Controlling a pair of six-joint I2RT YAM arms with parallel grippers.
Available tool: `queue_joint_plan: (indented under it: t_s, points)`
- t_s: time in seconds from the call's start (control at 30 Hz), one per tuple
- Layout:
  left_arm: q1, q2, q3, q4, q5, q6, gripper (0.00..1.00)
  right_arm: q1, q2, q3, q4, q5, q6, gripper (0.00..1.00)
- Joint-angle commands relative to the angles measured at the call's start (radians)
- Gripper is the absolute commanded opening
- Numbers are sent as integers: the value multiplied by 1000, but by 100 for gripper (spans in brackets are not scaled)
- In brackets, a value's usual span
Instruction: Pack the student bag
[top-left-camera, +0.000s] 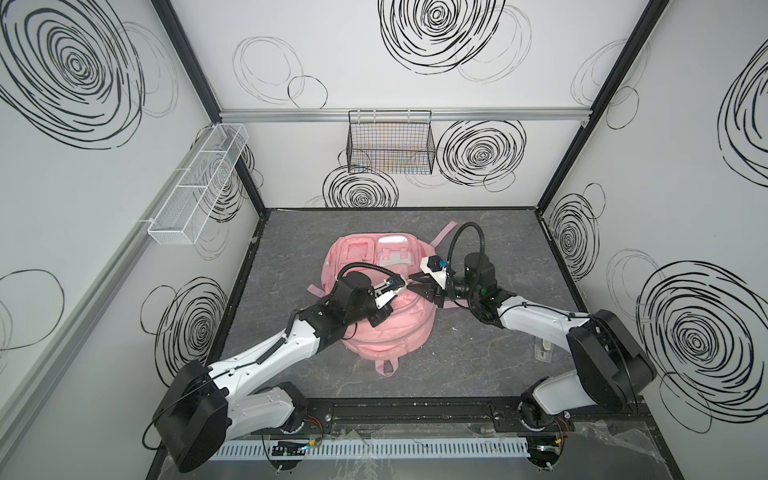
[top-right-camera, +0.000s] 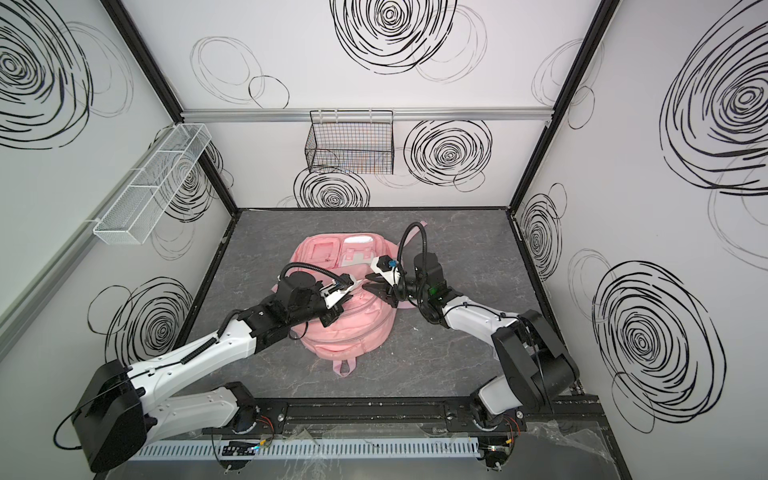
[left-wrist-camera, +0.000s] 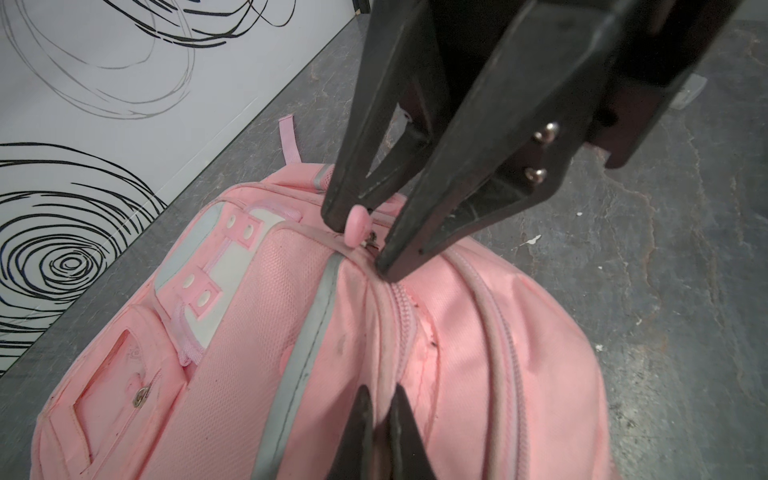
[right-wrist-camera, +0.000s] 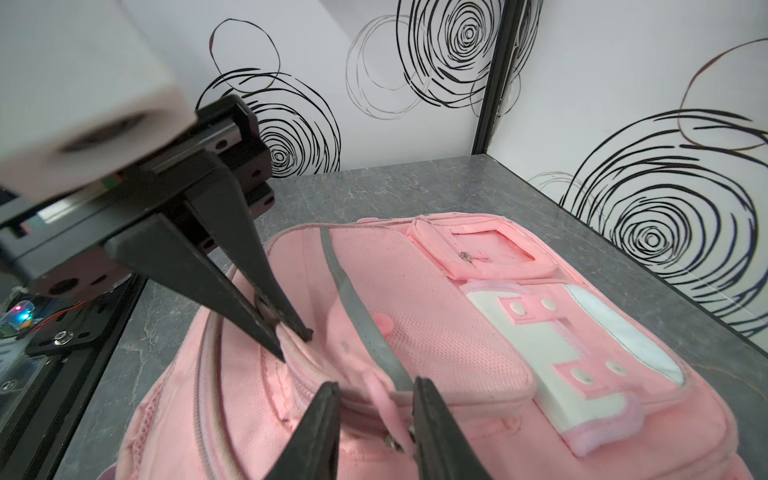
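Note:
The student bag (top-left-camera: 390, 332) (top-right-camera: 353, 328), a large pink backpack, lies flat in the middle of the dark table with its front pockets facing up. My left gripper (left-wrist-camera: 381, 390) (right-wrist-camera: 294, 345) is shut on a raised fold of pink fabric (left-wrist-camera: 384, 332) beside a zipper line on the bag's upper part. My right gripper (right-wrist-camera: 375, 384) (left-wrist-camera: 360, 243) faces it from the other side. Its jaws stand open around the pink zipper pull (right-wrist-camera: 386, 399) (left-wrist-camera: 356, 224), which rests against one finger only. In both top views the two grippers (top-left-camera: 401, 287) (top-left-camera: 419, 287) nearly meet over the bag.
A black wire basket (top-left-camera: 390, 143) hangs on the back wall and a white mesh tray (top-left-camera: 195, 191) on the left wall. Pink straps (top-left-camera: 444, 235) stick out behind the bag and a loop handle (top-left-camera: 386, 368) at its front. A small clear item (top-left-camera: 544, 349) lies near the right arm.

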Motion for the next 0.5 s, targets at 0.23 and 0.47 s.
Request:
queue_joint_plan:
  t_s: [0.23, 0.47]
  points:
    - [7, -8, 6, 47, 2, -14, 0, -1, 16, 32, -25, -9, -36, 18]
    - [10, -10, 5, 52, 0, -20, 0, -2, -11, -5, 7, 90, 15, 8]
